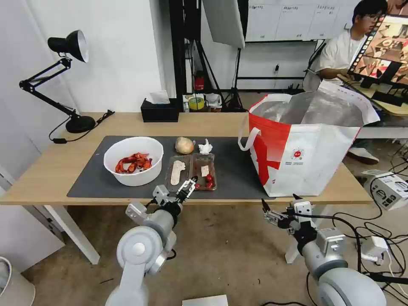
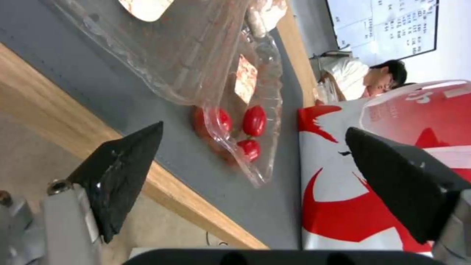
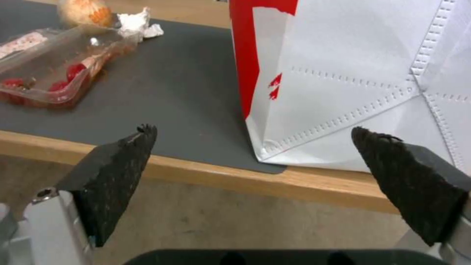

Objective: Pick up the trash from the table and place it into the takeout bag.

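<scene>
Tray, clear plastic two-part (image 1: 192, 171), lies on the mat at the table's (image 1: 51, 170) near edge. Left pincer (image 1: 190, 186) spread wide just before its near corner, presumably lined up for it. Right pincer (image 1: 280, 212) released, idle below the takeout bag (image 1: 306, 148).

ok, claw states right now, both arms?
Left claw: open, empty, at the clear tray's near edge.
Right claw: open, empty, below the table edge near the takeout bag.
</scene>
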### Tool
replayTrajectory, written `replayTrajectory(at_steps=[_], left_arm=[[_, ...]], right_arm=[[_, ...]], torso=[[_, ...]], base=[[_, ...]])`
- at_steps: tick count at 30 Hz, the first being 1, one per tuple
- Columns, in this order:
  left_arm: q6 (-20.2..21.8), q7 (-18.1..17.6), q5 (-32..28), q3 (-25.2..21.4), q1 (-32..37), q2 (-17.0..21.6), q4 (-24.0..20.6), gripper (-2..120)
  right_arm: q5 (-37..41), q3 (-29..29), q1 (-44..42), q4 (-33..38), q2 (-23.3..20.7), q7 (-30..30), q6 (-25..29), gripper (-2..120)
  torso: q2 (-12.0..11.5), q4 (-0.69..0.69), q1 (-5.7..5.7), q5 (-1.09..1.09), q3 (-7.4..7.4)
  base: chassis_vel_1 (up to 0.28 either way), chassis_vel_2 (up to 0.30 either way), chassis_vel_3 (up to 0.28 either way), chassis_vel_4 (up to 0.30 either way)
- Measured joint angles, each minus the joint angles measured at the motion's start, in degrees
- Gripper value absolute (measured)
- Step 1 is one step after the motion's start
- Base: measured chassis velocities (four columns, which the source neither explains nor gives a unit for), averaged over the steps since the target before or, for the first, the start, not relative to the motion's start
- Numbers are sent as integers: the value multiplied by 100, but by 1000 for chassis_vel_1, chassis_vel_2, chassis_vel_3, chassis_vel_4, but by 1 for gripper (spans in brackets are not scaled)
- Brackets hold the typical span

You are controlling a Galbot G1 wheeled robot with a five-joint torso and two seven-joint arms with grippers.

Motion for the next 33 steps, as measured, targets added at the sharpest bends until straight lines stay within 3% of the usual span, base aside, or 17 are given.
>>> replayTrajectory(at_steps=[33], left_arm=[[-30,-27,-141,-201,-286,92,298,100]], right_arm=[[-112,-97,-20,-117,144,4,23,100]], torso=[[0,0,0,0,0]], base=[[0,0,0,0]])
